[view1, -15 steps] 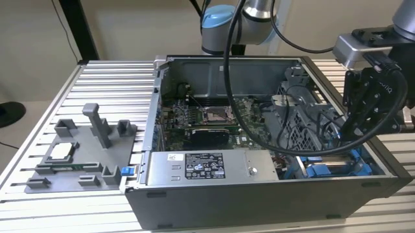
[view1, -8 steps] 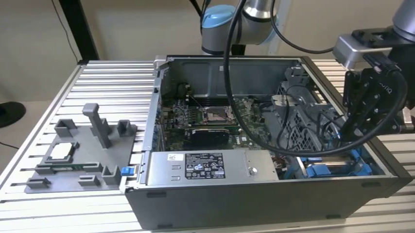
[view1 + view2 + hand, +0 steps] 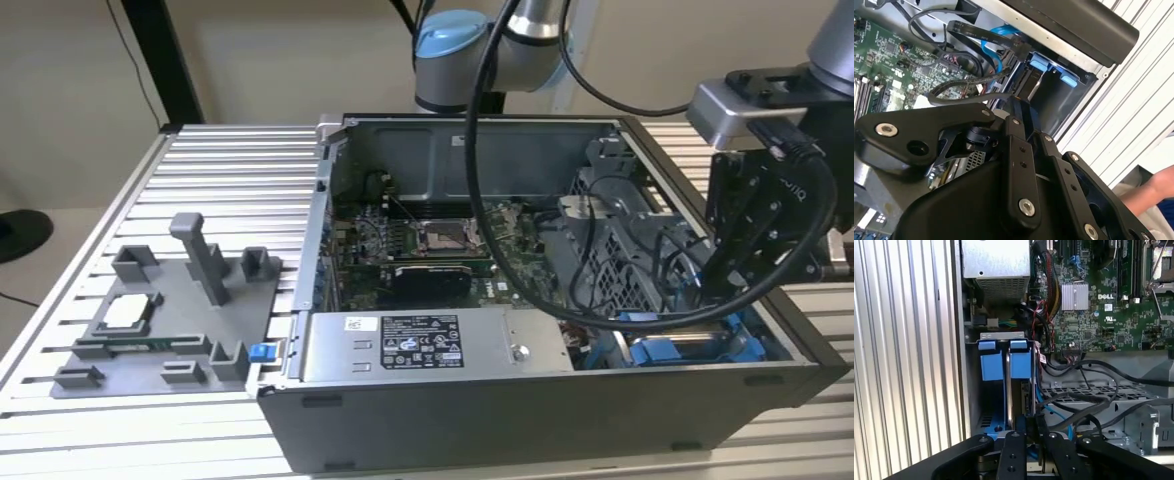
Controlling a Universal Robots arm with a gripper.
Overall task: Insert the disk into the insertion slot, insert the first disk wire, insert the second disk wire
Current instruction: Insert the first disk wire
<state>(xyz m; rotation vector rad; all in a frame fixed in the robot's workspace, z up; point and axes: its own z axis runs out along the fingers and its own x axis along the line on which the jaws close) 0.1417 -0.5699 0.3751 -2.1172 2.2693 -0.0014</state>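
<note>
Our gripper is drawn narrow, pinching the end of a cable beside the disk; the disk stands on edge straight ahead, its long axis running away from us into the insertion slot.

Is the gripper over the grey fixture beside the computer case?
No, the gripper reaches into the computer case, away from the grey fixture.

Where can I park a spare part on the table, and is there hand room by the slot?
Bare slats: behind the fixture, up to the case's wall on the exterior view's left, and the front strip. By the slot it is crowded: tool and cables.
</note>
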